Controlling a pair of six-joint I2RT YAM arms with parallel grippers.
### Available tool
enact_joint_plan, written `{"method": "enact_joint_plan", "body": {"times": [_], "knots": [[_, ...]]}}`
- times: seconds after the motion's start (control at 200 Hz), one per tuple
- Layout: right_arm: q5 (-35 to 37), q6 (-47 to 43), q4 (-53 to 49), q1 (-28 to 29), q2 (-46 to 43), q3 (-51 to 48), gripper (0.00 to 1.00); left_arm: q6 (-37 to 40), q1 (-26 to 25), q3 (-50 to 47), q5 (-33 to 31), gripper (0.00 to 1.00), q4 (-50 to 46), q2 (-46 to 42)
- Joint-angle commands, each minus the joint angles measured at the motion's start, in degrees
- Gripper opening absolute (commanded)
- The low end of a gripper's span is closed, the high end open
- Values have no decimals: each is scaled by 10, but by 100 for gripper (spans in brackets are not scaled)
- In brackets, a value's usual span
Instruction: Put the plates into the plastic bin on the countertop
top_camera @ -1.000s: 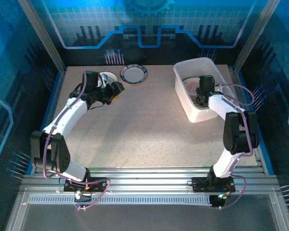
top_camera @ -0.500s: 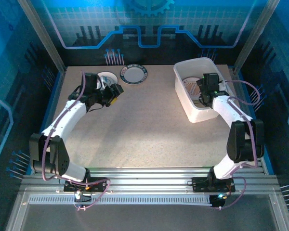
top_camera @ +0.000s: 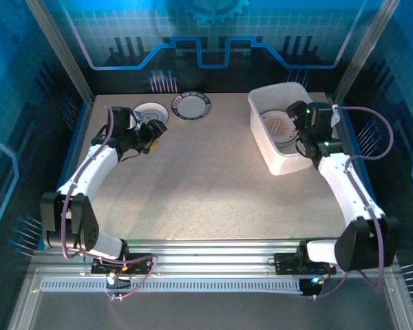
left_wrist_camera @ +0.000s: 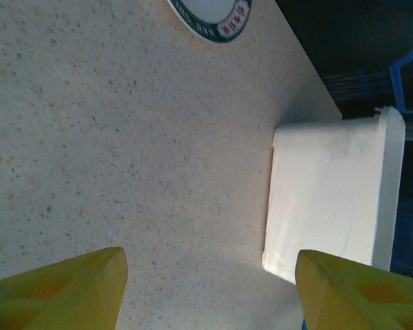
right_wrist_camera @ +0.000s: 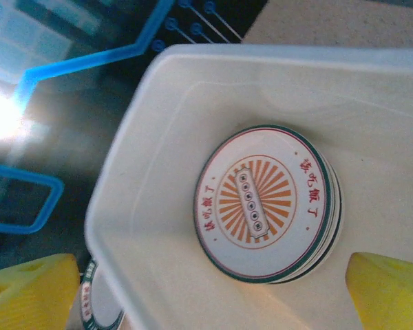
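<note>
Right gripper [right_wrist_camera: 206, 294]: yellow fingers at the two bottom corners of its wrist frame, spread wide, nothing between them. It hangs above the white plastic bin [right_wrist_camera: 134, 206]. Below it, centre frame, is a stack of plates [right_wrist_camera: 265, 203] on the bin floor. The top plate has a dark green rim, a thin red ring and an orange sunburst around a small bar of marks. Red characters sit to the left and right of the sunburst; I cannot read them.

Overhead, the right gripper [top_camera: 297, 122] and the bin [top_camera: 283, 159] are at upper right, on the speckled beige countertop [top_camera: 206, 185].

Left gripper [left_wrist_camera: 206, 292]: fingers well apart, only bare countertop between them. A green-rimmed plate [left_wrist_camera: 210, 12] is cut off by the top edge of the frame, its red rim lettering too small to read.

Overhead, the left gripper [top_camera: 151, 130] sits at upper left, just beside a pale plate [top_camera: 146, 110]. The green-rimmed plate [top_camera: 192, 106] lies to its right.
</note>
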Motion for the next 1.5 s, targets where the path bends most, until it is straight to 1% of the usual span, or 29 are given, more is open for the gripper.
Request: {"method": "enact_joint_plan", "body": {"times": [0.0, 0.075, 0.175, 0.23, 0.35, 0.65, 0.8, 0.93, 1.076, 1.241, 1.321, 1.416, 1.491], "knots": [[-26, -88, -48, 20, -35, 5, 100, -22, 12, 11, -15, 67, 21, 31], [-42, -123, -63, 37, -43, 16, 99, -22, 18, 28, -19, 67, 25, 58], [-58, -148, -75, 62, -42, 30, 98, -31, 28, 47, -21, 68, 43, 98], [-53, -158, -82, 80, -36, 40, 97, -41, 34, 58, -18, 68, 54, 121], [-57, -189, -86, 120, -5, 74, 96, -47, 38, 93, -21, 69, 56, 168], [-101, -233, -85, 173, 94, 157, 92, -57, 51, 163, -29, 72, 57, 264], [-134, -231, -81, 179, 139, 187, 92, -60, 57, 192, -25, 73, 55, 305], [-146, -233, -83, 185, 167, 204, 91, -58, 60, 224, -16, 75, 55, 340], [-150, -235, -85, 185, 187, 214, 91, -55, 60, 259, -17, 76, 44, 372], [-154, -243, -96, 185, 209, 237, 91, -63, 61, 277, -15, 76, 47, 397], [-157, -243, -98, 186, 215, 241, 91, -59, 61, 278, -26, 76, 36, 395], [-158, -241, -96, 185, 221, 240, 91, -54, 67, 254, -52, 77, 33, 374], [-162, -240, -94, 185, 227, 242, 91, -65, 78, 236, -57, 77, 42, 371]]}}
